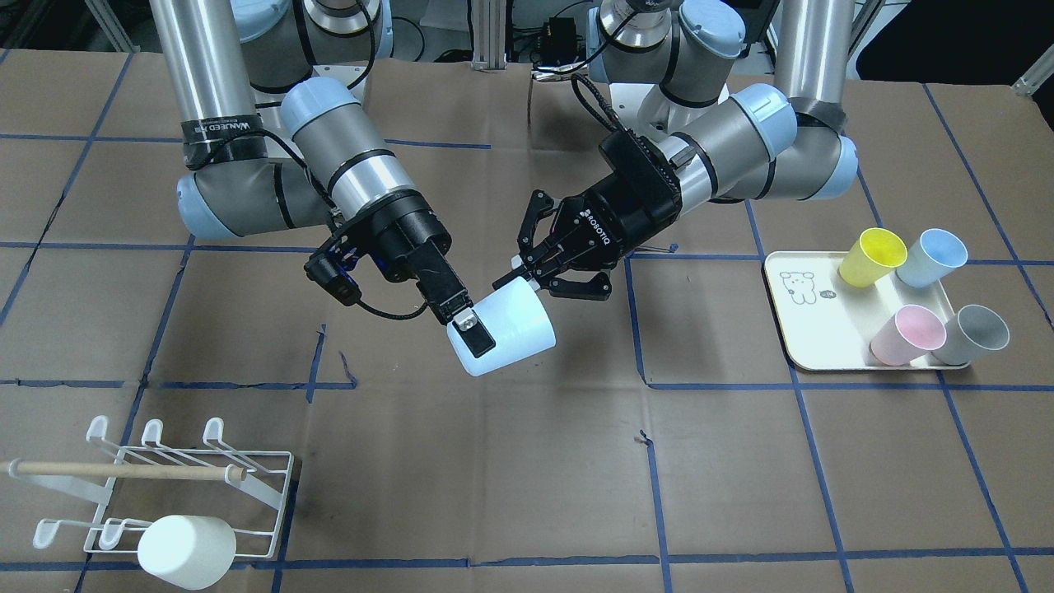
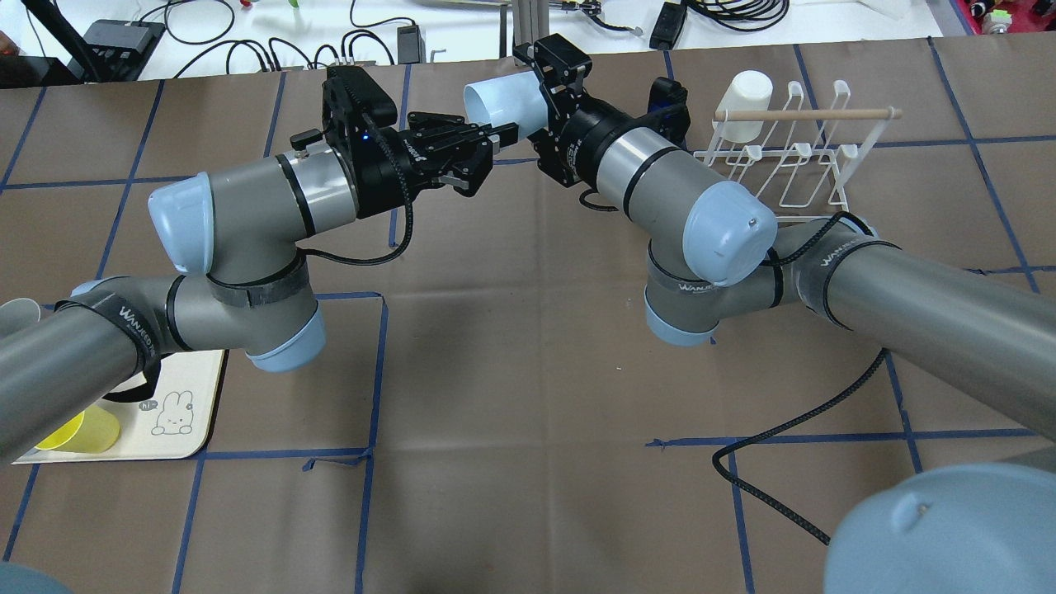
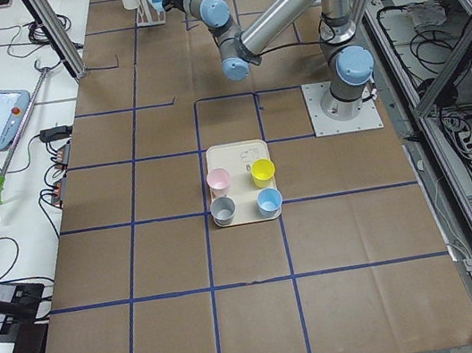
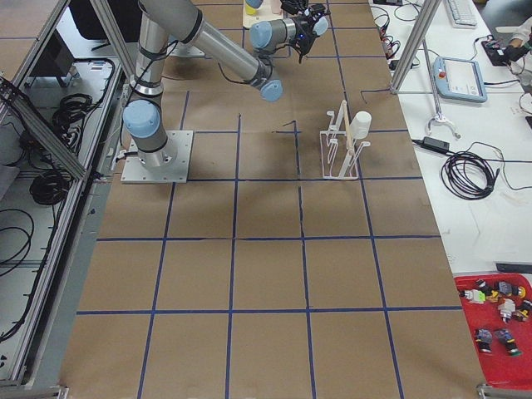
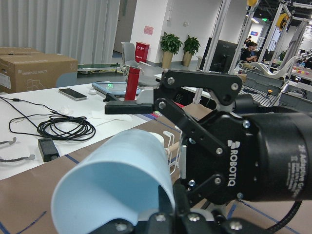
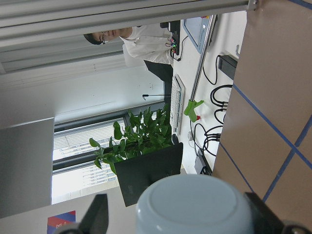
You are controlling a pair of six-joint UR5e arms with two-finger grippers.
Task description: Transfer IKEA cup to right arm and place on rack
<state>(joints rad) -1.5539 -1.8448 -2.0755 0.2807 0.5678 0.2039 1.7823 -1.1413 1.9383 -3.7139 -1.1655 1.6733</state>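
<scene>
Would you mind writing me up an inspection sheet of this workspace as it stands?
Surface: brown paper table with blue tape grid.
Job's things: pale blue cup in the air between the arms; rack carries one white cup.
Clutter: cream tray with yellow cup, blue cup, pink cup, grey cup.
Grippers: left gripper shut on the pale blue cup at its rim; right gripper near its base, still open.
Cables: black cable lying on the table beside the right arm.
Surroundings: person at a side desk; red bin of small parts.
</scene>
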